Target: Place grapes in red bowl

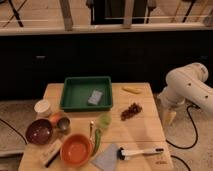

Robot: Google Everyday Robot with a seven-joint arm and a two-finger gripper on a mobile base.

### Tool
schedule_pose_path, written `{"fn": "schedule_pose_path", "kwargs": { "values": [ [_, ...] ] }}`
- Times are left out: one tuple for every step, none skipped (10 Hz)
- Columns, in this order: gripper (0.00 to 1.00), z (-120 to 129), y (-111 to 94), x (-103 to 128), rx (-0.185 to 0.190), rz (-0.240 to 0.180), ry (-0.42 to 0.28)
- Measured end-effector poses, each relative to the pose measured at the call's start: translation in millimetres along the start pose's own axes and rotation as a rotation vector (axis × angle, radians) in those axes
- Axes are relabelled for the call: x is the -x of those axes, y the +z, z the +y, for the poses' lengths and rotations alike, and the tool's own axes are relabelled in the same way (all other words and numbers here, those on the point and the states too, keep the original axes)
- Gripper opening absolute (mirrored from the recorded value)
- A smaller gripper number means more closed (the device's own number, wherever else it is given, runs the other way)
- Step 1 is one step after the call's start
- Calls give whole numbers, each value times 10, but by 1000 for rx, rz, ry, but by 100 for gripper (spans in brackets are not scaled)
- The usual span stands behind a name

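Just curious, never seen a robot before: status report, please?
Claw high beside the table, right edge, away from grapes. Grapes on table, not in red bowl. Green object lies between them.

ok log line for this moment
dark purple grapes on wooden table | round red bowl without grapes | gripper beside table's right edge, apart from grapes

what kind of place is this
Likely a robot test space staged like a kitchen: a wooden table holds grapes and a green tray, and a cable trails on the floor. The pincer hangs just off the table edge nearest the grapes.
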Motion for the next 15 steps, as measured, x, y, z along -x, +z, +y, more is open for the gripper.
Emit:
{"fn": "schedule_pose_path", "kwargs": {
  "values": [
    [80, -2, 0, 4, 0, 0, -1],
    [80, -3, 0, 5, 0, 0, -1],
    [80, -3, 0, 6, 0, 0, -1],
    [80, -3, 0, 5, 0, 0, -1],
    [80, -3, 0, 6, 0, 0, -1],
    [80, -2, 4, 6, -1, 1, -3],
    [80, -8, 39, 19, -3, 8, -14],
    [80, -36, 133, 126, -8, 12, -49],
    [80, -64, 270, 274, -12, 18, -89],
    [80, -64, 323, 296, -13, 22, -100],
    [80, -70, 338, 307, -15, 24, -106],
    [80, -91, 350, 321, -20, 23, -124],
    [80, -107, 381, 321, -24, 22, -132],
    [80, -144, 424, 348, -29, 18, -143],
    [80, -181, 473, 407, -36, 13, -159]
  ]
}}
